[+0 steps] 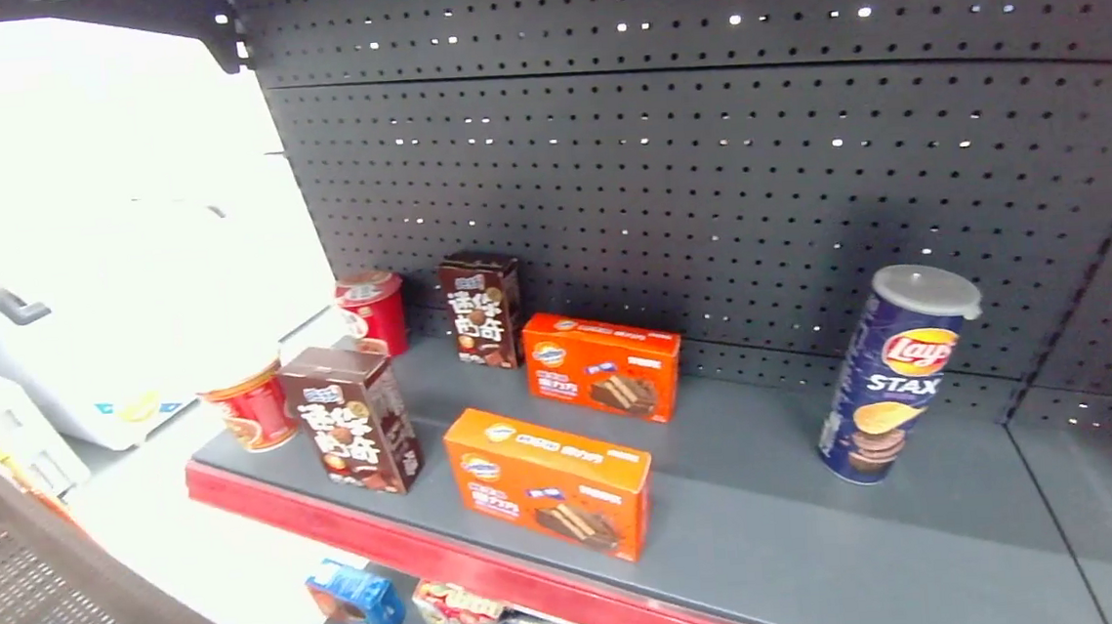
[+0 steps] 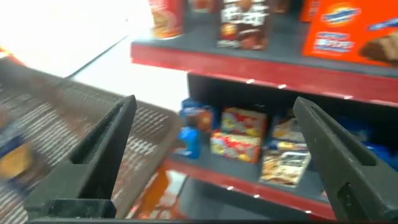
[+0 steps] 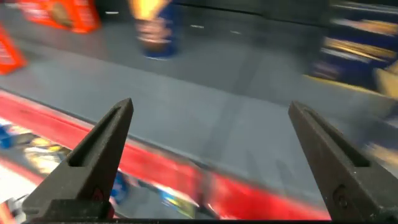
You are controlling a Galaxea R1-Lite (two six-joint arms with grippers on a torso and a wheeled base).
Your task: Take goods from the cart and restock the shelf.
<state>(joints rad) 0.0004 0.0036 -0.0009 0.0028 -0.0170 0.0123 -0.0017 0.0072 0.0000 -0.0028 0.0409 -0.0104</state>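
Left gripper [image 2: 214, 106] and right gripper [image 3: 210, 106] were both spread, empty; cart [image 1: 37, 583] stood near left; shelf [image 1: 778, 551] held cups [image 1: 372, 310] and boxes [image 1: 548, 479] left, chip can [image 1: 898, 371] right, with bare stretches judged left to fill.

shelf [image 1: 775, 502] | two orange boxes [image 1: 548, 484] | two brown boxes [image 1: 353, 419] | two red cups [image 1: 372, 312] | chip can [image 1: 898, 371]

The blue crisp can [image 1: 898, 376] bears a round red-and-yellow logo with a white word in capitals beneath it. The front brown box [image 1: 353, 419] and the back brown box [image 1: 482, 309] each carry large white characters stacked down the face, under a small pale label. The front orange box [image 1: 548, 482] and the back orange box [image 1: 602, 366] each show a round blue-and-yellow emblem beside white characters. The two red cups [image 1: 372, 312] probably carry print too, but it is too small to make out.
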